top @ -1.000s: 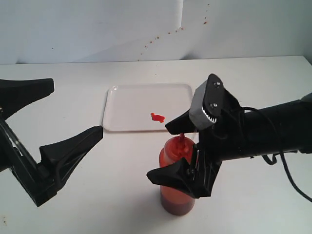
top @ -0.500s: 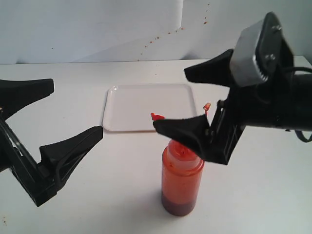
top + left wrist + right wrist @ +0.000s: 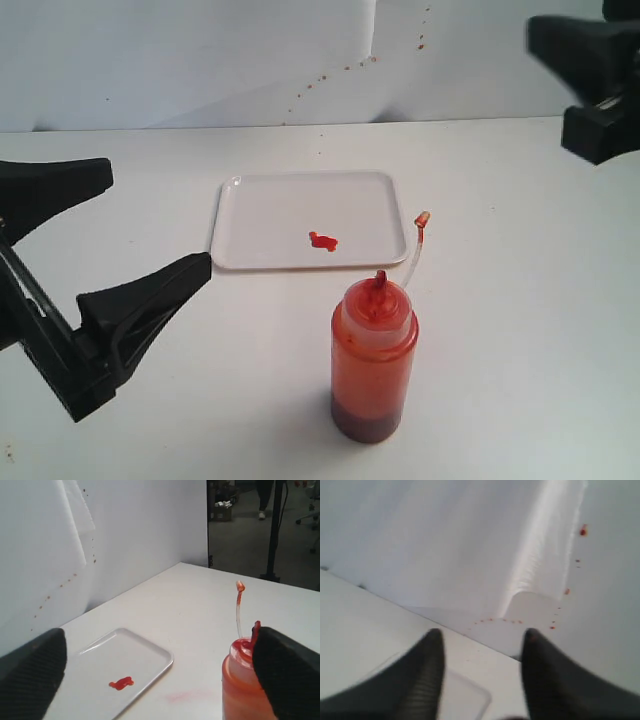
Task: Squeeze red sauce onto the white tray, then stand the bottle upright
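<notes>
The bottle (image 3: 373,365) stands upright on the table, apart from both grippers, with its nozzle (image 3: 380,280) up and its tethered cap (image 3: 422,218) hanging out to the side. Behind it lies the white tray (image 3: 260,215), holding a small blob of red sauce (image 3: 322,241). My left gripper (image 3: 160,218) is open at the left, holding nothing. High at the upper right, my right gripper (image 3: 548,80) is open and empty. In the left wrist view I see the tray (image 3: 150,652), the sauce (image 3: 121,683) and the bottle (image 3: 245,690) past the gripper (image 3: 160,635). The blurred right wrist view shows the gripper (image 3: 482,632) above a tray corner (image 3: 470,695).
A white backdrop (image 3: 200,60) with tiny red specks rises behind the table. A faint pink smear (image 3: 185,696) marks the tabletop between the tray and the bottle. Beyond the table's far edge (image 3: 240,572), the left wrist view shows a dark room.
My right gripper, which was around the bottle a second ago, has lifted off and moved up to the upper right. The bottle stays upright on its own. The left arm has not moved.
</notes>
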